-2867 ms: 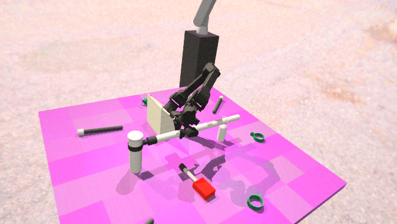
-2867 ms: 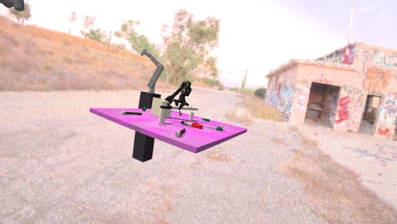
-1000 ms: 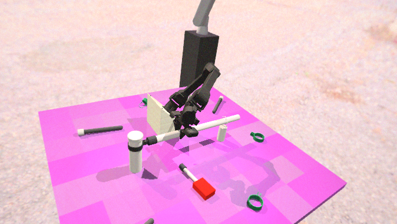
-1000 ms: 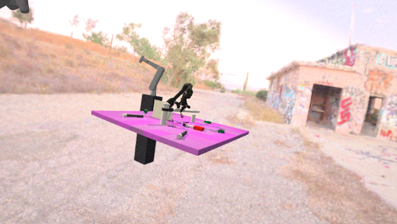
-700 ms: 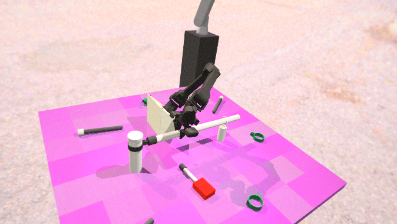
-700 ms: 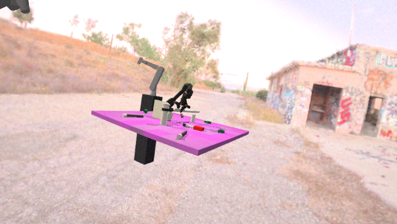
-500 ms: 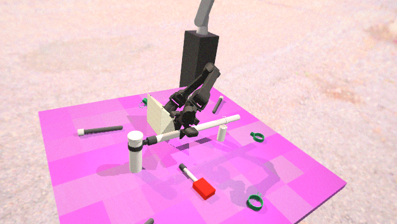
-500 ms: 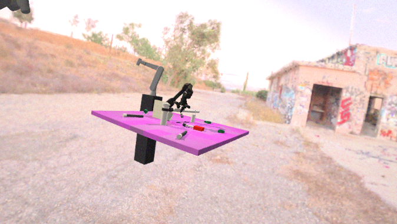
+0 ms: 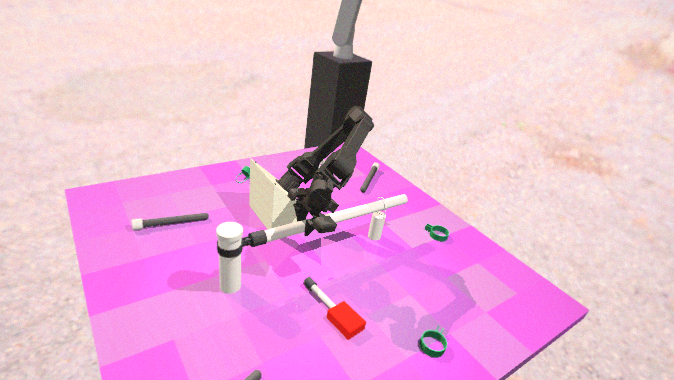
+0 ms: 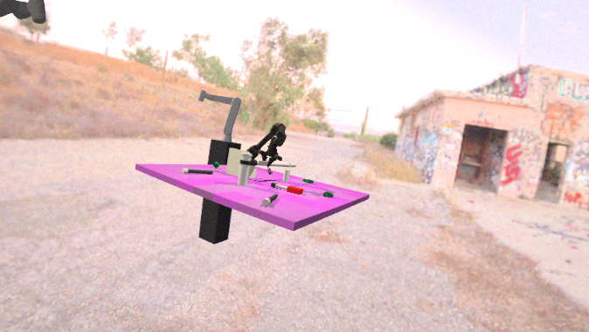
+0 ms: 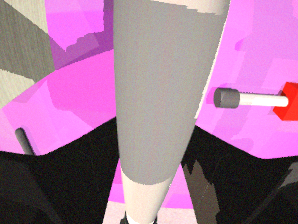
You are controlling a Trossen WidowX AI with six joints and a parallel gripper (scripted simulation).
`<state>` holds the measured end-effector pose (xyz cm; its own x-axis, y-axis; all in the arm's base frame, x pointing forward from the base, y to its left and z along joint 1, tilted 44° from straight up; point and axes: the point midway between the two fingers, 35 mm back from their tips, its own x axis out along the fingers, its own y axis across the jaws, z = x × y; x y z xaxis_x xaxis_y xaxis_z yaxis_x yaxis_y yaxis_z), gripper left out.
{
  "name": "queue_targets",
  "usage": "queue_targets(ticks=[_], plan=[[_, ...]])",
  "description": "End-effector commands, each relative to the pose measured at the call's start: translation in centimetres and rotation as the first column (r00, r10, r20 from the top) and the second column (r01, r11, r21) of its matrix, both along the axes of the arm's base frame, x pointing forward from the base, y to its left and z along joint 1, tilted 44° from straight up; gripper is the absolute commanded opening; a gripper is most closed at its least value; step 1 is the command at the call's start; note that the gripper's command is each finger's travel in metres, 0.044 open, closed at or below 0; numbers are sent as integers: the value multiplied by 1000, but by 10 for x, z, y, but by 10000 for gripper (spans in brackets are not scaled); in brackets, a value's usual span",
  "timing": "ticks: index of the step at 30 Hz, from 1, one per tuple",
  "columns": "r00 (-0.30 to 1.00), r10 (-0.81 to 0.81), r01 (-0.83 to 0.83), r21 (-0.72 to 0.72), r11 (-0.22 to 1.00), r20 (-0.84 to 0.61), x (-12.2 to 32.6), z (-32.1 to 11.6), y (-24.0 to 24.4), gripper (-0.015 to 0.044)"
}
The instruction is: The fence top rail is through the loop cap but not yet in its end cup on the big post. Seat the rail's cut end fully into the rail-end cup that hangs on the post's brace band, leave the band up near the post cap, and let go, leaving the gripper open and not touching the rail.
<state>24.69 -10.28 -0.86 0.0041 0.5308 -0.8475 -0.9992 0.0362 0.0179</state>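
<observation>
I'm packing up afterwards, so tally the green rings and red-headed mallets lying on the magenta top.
Green rings: 3
Red-headed mallets: 1
Total: 4
</observation>
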Motion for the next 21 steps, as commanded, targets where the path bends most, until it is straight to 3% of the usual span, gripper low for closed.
queue_targets(ticks=[1, 21], plan=[[1000, -3, 3, -13, 1000, 0, -1, -1, -5, 0], [1000, 0, 0, 0, 1000, 0, 0, -2, -4, 0]])
